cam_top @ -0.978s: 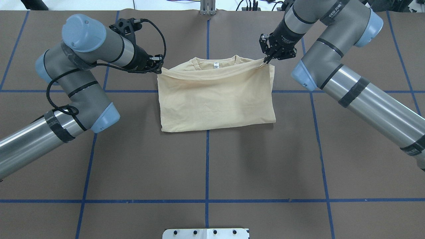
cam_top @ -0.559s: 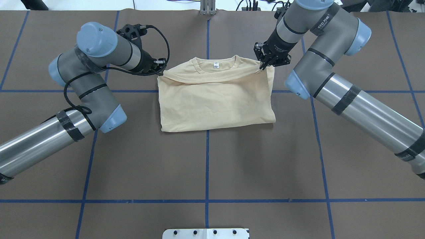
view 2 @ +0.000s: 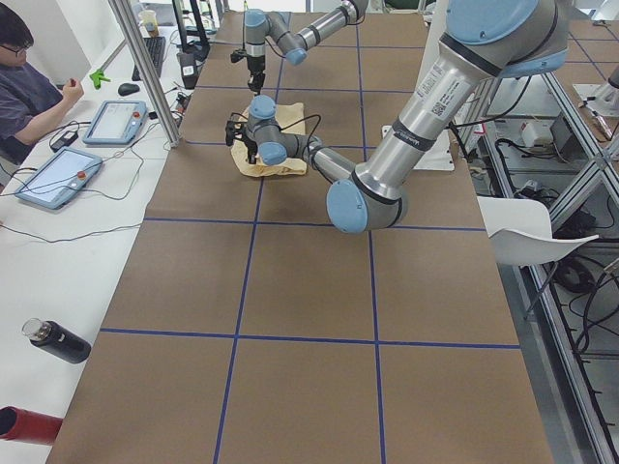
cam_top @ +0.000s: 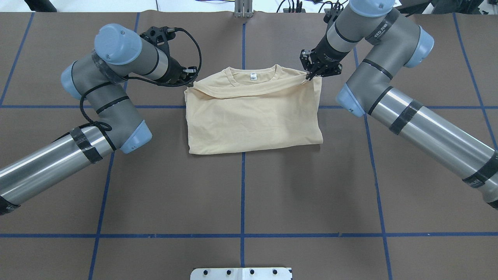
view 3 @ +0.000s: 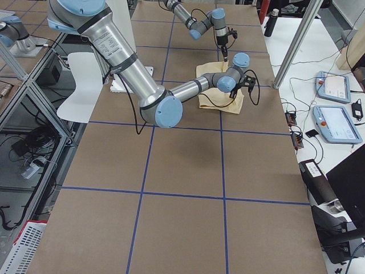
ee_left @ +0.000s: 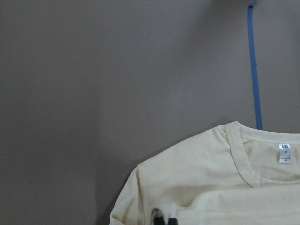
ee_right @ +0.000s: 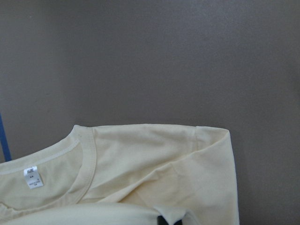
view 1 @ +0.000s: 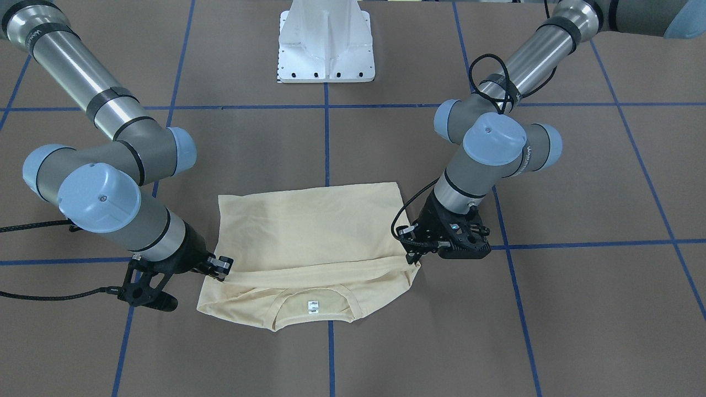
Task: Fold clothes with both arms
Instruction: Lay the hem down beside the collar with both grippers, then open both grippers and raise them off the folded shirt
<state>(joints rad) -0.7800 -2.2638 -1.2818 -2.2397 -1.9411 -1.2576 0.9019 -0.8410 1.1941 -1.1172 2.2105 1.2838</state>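
Arms point(cam_top: 109, 101) point(cam_top: 373, 74) elbows-out, left gripper point(cam_top: 190, 83) and right gripper point(cam_top: 310, 76) both tight on folded-over edge of T-shirt point(cam_top: 253, 116).

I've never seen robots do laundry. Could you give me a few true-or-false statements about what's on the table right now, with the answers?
1. The left gripper and right gripper each pinch one end of the T-shirt's folded-over edge. True.
2. The folded layer hides the neck label. False: the white label shows inside the collar.
3. The collar faces the white base. False: it lies on the side away from the base.
4. The T-shirt lies across a blue tape line. True.
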